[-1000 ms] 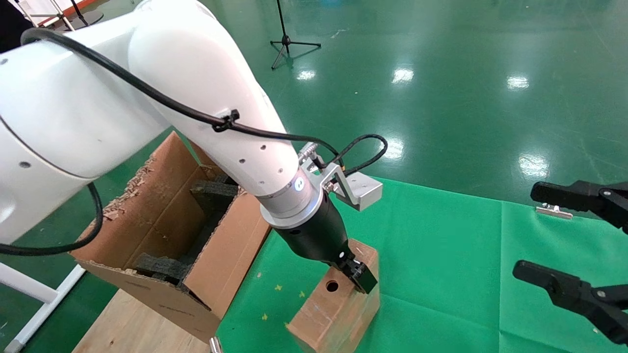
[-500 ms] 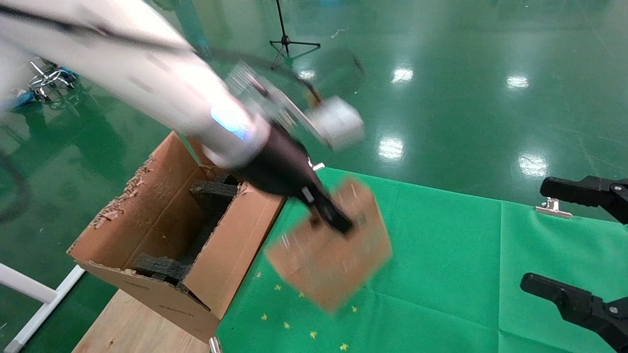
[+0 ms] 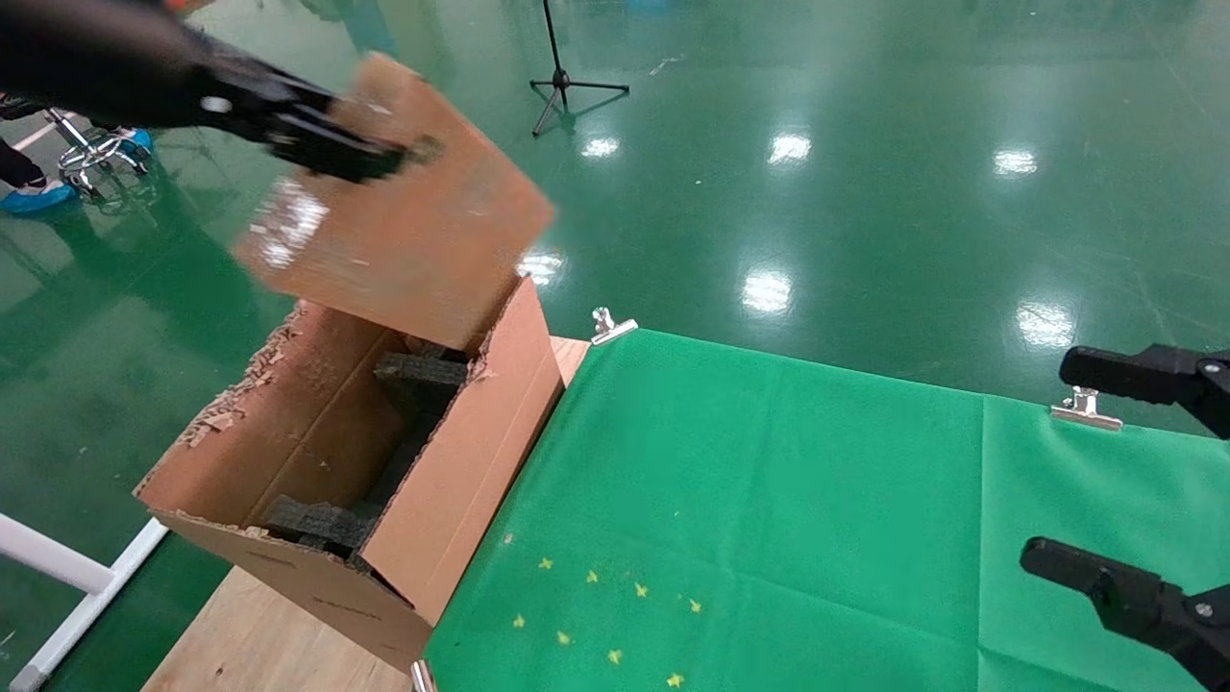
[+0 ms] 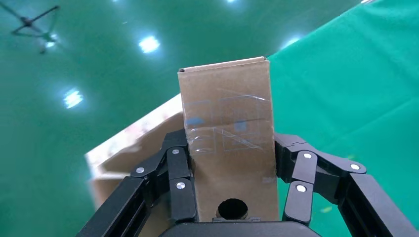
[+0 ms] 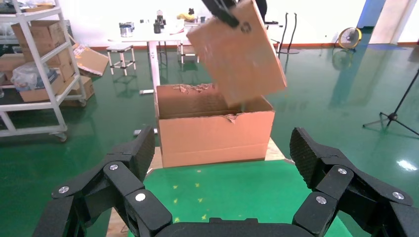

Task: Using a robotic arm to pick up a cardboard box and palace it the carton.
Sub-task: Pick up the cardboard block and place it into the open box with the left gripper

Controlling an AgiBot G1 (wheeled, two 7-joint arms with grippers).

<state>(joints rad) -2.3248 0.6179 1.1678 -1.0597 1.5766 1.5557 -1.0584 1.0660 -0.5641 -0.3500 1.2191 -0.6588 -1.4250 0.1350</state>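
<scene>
Above the carton, at the table's left end, the left gripper is clamping the cardboard box by its broad sides, fingers pressing both faces; the box is hanging tilted in the air over the carton's open top with black foam inside. Green cloth is covering the table. Far right, the right gripper is idling wide open, holding nothing.

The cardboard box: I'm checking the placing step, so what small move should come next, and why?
Probably lower it. The left gripper is shut on the cardboard box, which hangs tilted above the carton, not yet inside. The right gripper is parked open.
</scene>
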